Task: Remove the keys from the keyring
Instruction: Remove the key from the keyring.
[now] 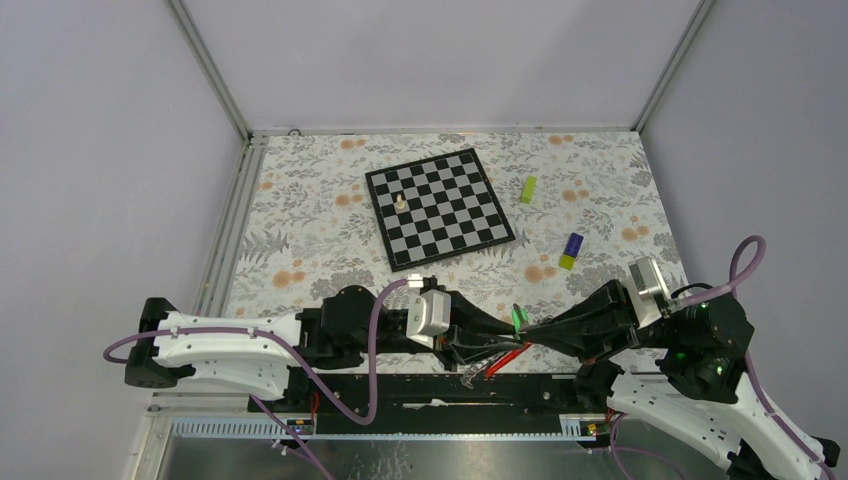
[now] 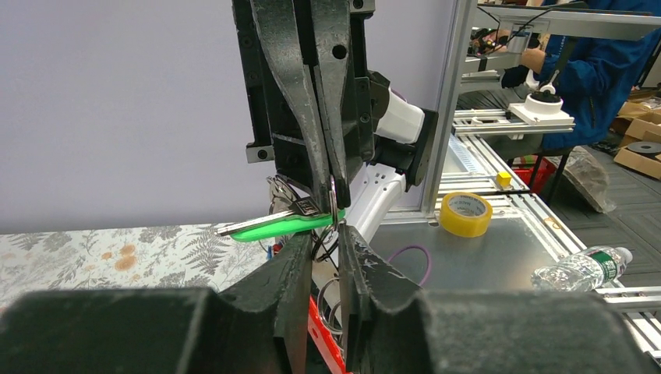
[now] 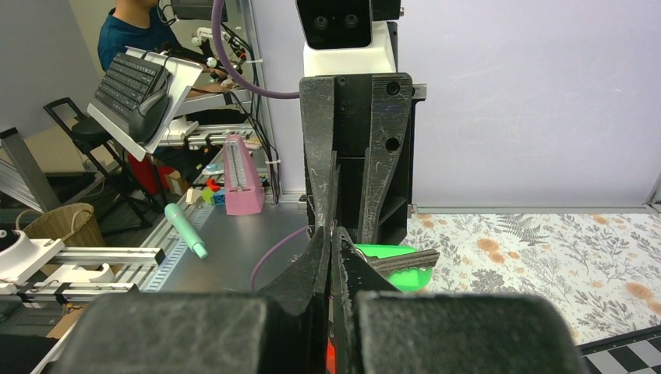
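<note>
Now, left jaws sit slightly apart under the green-headed silvery metal key (image 2: 273, 226); grip unclear. Right jaws pinch the thin silvery metal keyring (image 2: 334, 204), midair above the floral bench (image 1: 300, 230). Light, stiff, slippery: probably take the key's head.

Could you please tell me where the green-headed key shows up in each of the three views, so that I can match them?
Top external: the green-headed key is low centre, where the two arms meet.
Left wrist: mid-frame, lying level above the near fingers.
Right wrist: lower centre, just right of the near fingers.
Shared landmark: the floral table cover.
</note>
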You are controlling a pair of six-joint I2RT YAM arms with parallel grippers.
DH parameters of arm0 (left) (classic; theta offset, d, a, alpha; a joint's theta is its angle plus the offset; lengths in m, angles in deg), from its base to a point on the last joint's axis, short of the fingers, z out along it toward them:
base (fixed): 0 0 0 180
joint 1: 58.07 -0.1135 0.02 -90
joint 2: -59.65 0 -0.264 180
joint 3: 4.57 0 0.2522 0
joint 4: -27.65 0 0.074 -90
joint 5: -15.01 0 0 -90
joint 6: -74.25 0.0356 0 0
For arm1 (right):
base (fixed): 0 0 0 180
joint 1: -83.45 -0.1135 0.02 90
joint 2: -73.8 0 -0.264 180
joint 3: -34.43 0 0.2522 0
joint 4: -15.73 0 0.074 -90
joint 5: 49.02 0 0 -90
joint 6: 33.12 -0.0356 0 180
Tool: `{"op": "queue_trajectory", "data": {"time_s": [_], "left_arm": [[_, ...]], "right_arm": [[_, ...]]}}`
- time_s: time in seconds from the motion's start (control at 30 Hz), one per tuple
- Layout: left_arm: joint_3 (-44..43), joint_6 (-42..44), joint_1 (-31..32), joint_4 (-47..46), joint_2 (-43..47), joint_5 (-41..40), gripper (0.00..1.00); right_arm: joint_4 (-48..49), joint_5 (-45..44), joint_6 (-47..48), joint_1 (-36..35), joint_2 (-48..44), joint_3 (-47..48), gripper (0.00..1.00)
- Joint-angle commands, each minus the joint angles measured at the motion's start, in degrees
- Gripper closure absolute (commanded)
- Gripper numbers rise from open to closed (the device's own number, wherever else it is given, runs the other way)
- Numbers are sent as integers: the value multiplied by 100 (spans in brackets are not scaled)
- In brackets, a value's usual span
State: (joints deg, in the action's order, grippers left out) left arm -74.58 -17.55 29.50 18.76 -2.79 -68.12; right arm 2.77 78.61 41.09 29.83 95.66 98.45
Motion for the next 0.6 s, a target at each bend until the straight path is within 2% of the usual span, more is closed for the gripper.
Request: {"op": "queue_trajectory", "data": {"time_s": [0.0, 0.23, 0.47, 0.57], "left_arm": [[-163, -31, 6, -342, 61, 63, 81], [-184, -37, 6, -222, 90, 57, 91], [-300, -124, 6, 224, 202, 48, 100], [-354, -155, 6, 415, 265, 37, 100]], "right_arm": [[399, 32, -37, -25, -2, 28, 100], [255, -103, 145, -25, -55, 135, 100], [-427, -106, 550, -25, -2, 506, 100], [-720, -34, 710, -28, 89, 670, 100]]}}
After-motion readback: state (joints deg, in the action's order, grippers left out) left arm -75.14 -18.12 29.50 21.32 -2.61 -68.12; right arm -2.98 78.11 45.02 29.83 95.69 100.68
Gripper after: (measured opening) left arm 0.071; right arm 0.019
